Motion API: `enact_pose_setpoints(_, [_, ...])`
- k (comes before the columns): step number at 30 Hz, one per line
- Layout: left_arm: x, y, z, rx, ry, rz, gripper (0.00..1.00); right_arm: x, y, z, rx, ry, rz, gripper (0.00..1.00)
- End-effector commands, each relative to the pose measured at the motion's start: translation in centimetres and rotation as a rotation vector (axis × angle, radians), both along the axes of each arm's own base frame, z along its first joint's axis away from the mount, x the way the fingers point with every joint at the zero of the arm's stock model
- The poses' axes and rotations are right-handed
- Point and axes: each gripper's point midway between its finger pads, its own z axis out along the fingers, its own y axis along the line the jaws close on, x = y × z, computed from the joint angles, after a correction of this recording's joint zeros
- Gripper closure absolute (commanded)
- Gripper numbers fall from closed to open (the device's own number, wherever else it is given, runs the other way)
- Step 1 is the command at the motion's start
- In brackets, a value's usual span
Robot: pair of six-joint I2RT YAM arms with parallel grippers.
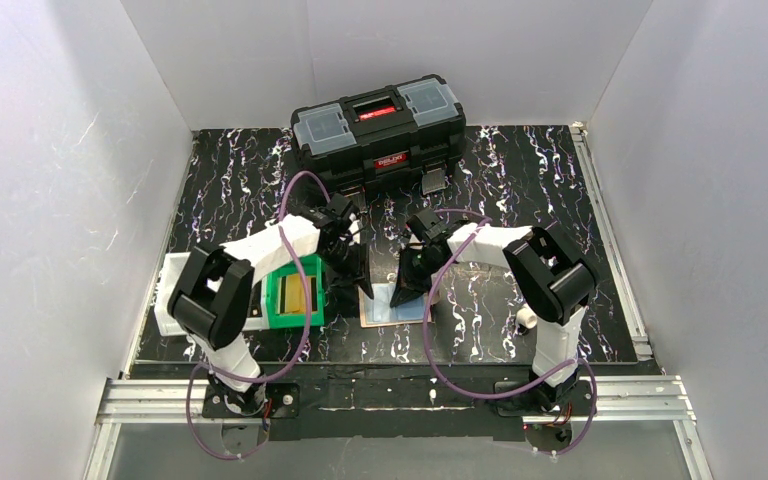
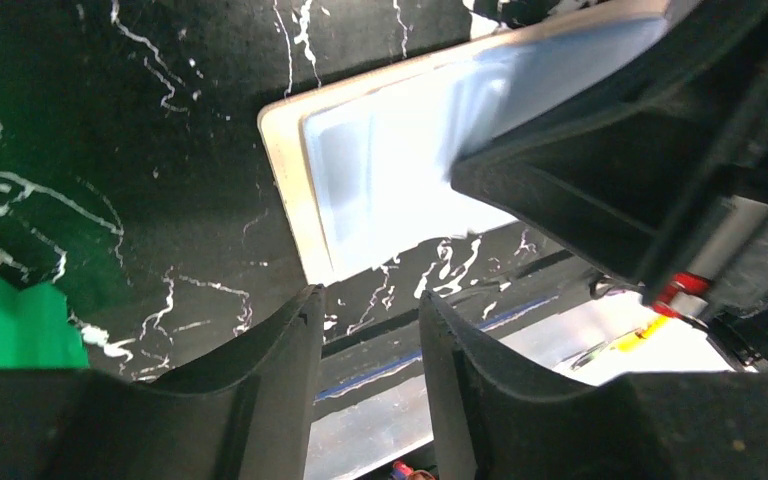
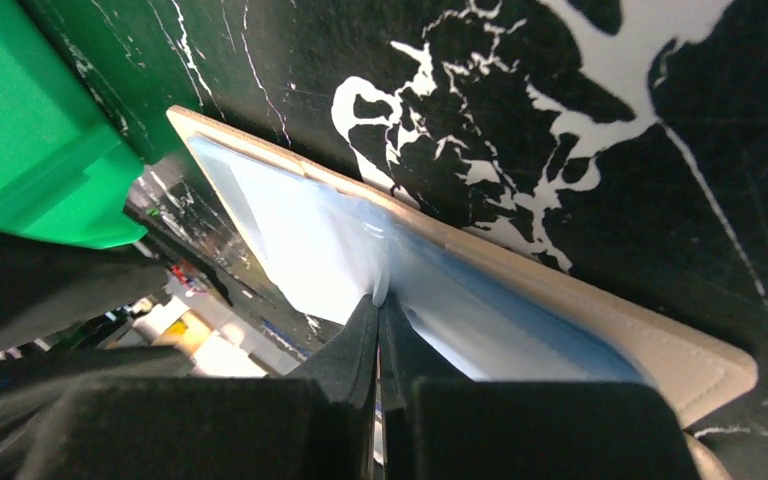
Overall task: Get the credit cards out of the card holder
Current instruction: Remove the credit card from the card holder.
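The tan card holder (image 1: 380,318) lies flat on the black marbled table between the two arms. It has a soft light blue pocket, also seen in the left wrist view (image 2: 390,170) and the right wrist view (image 3: 300,235). My right gripper (image 3: 380,298) is shut on a raised edge of that pocket, over the middle of the holder. My left gripper (image 2: 370,300) stands open with nothing between its fingers, its tips just off the holder's near corner (image 2: 285,190).
A black toolbox (image 1: 380,125) stands at the back of the table. A green bin (image 1: 295,295) sits just left of the holder, beside a white tray (image 1: 165,300). A small white object (image 1: 526,318) lies by the right arm. White walls enclose the table.
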Motion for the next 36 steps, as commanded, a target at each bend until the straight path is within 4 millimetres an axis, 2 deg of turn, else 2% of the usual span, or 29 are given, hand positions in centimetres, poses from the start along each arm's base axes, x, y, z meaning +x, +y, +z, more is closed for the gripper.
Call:
enact_pose_setpoints(1, [-0.5, -0.8, -1.5, 0.000, 0.033, -0.008, 0.63, -1.7, -1.4, -3.7, -0.048, 0.053, -0.002, 0.97])
enact_pose_setpoints(10, [-1.3, -1.6, -3.8, -0.008, 0.072, -0.028, 0.68, -1.7, -1.5, -3.8, -0.038, 0.059, -0.012, 0.97])
enact_pose_setpoints(20, [-1.6, -1.9, -4.9, 0.006, 0.086, -0.044, 0.74, -1.6, -1.6, -3.8, -0.039, 0.061, -0.014, 0.97])
enact_pose_setpoints(30, [-1.0, -2.9, -3.0, -0.028, 0.037, -0.062, 0.88, -1.5, -1.4, -3.6, -0.035, 0.060, -0.012, 0.97])
enact_pose_setpoints(36, [-0.9, -3.4, -3.0, -0.037, 0.041, -0.069, 0.97, -1.3, -1.2, -3.3, -0.030, 0.057, -0.009, 0.97])
